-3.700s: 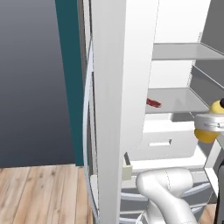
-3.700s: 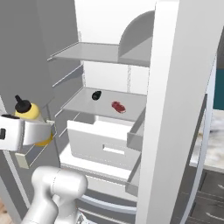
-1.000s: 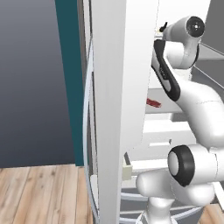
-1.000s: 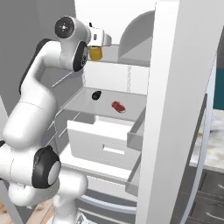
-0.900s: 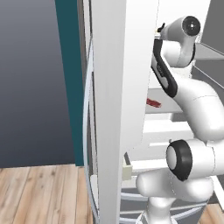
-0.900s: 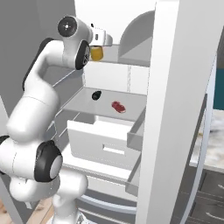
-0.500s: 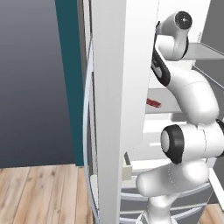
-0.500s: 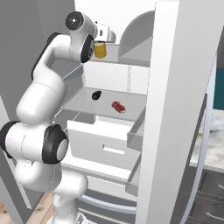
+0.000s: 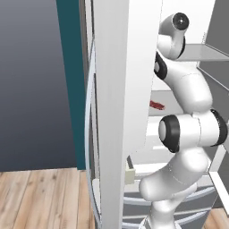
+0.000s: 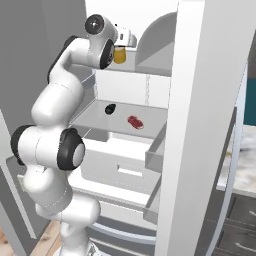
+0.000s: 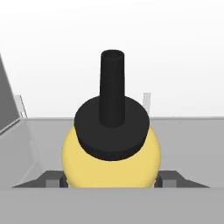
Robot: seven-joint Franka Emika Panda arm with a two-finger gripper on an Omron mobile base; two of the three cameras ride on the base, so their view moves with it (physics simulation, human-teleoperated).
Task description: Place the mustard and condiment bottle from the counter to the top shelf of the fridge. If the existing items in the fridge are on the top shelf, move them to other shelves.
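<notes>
A small red item (image 10: 134,121) lay on the middle shelf (image 10: 150,116), a small dark item (image 10: 109,108) just beside it to the left, a white drawer (image 10: 125,169) sat pulled out below, wooden floor (image 9: 40,197) and teal wall (image 9: 70,67) stood beyond the door.

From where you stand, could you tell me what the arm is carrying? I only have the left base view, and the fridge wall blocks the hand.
Observer: A yellow mustard bottle with a black cap, seen between the fingers in the hand view.
Operator: Thank you. Where is it relative to the shelves?
Observer: Right base view puts it at the top shelf, near that shelf's middle.
Operator: Is anything else in the fridge besides that red item?
Observer: Yes, a small black item lies beside the red item on the middle shelf.
</notes>
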